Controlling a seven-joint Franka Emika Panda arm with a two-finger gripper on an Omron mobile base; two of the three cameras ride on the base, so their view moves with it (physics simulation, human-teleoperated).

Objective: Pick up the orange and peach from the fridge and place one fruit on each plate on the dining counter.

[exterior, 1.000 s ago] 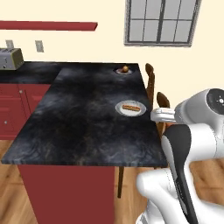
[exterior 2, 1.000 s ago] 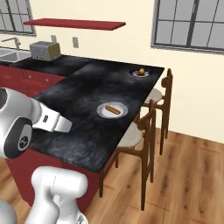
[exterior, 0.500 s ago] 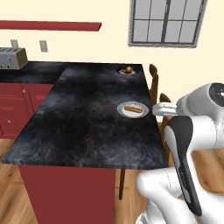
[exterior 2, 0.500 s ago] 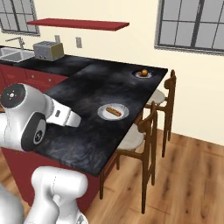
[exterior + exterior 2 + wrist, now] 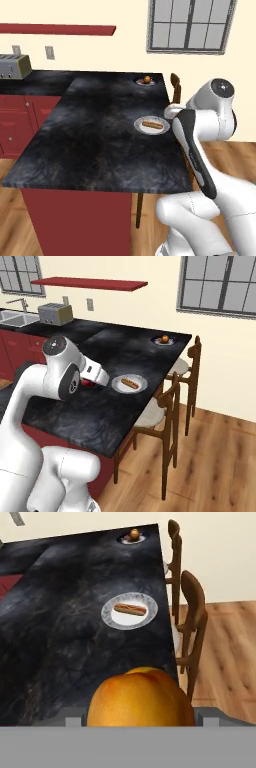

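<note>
My gripper (image 5: 102, 377) is shut on the peach (image 5: 140, 698), a large yellow-orange fruit that hides the fingertips in the hand view. It hovers over the dining counter (image 5: 90, 130), short of the near plate (image 5: 109, 616), which carries a hot dog (image 5: 130, 609). At the far corner, the orange (image 5: 134, 534) rests on the second plate (image 5: 125, 540). In the left base view the gripper (image 5: 170, 111) sits just right of the near plate (image 5: 142, 130), and the orange (image 5: 147, 78) lies beyond. The fridge is out of view.
Two wooden stools (image 5: 165, 406) stand along the counter's right edge over the wood floor. A toaster (image 5: 54, 313) and a sink (image 5: 12, 316) sit at the back left, above red cabinets (image 5: 20, 115). A red shelf (image 5: 90, 282) hangs on the wall.
The arm has swung forward and the gripper with the peach has come closer to the near plate. The plates, hot dog and orange have stayed put.
</note>
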